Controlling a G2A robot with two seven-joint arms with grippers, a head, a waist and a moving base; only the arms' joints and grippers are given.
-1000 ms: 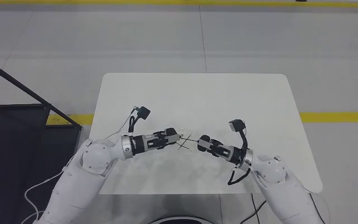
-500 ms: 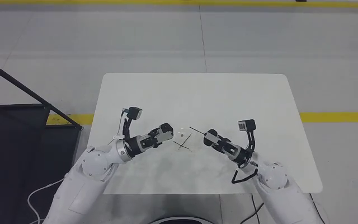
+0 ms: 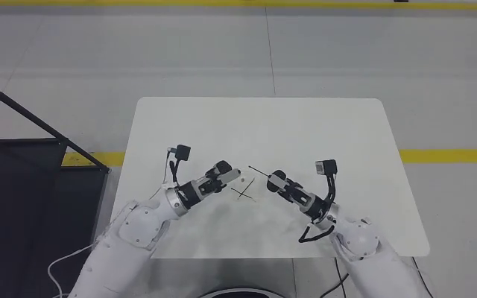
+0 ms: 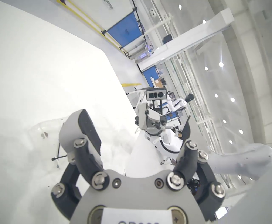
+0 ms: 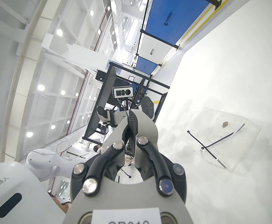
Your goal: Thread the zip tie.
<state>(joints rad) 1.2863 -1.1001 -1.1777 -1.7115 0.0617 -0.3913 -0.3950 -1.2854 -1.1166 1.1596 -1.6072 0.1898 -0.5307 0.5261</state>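
In the right wrist view, a white label (image 5: 126, 215) is stuck on the metal base plate of the right gripper (image 5: 130, 115). Its dark print runs out of the picture, so only the tops of a few characters show and they cannot be read. Beyond the table's far edge, a blue panel (image 5: 180, 19) carries one short line of dark lettering beside a small emblem. The white panel (image 5: 157, 48) just beside it bears the same kind of mark in dark print. In the left wrist view, the base plate of the left gripper (image 4: 136, 121) holds a similar white label (image 4: 138, 214), also cut off. Nothing legible shows in the top view.
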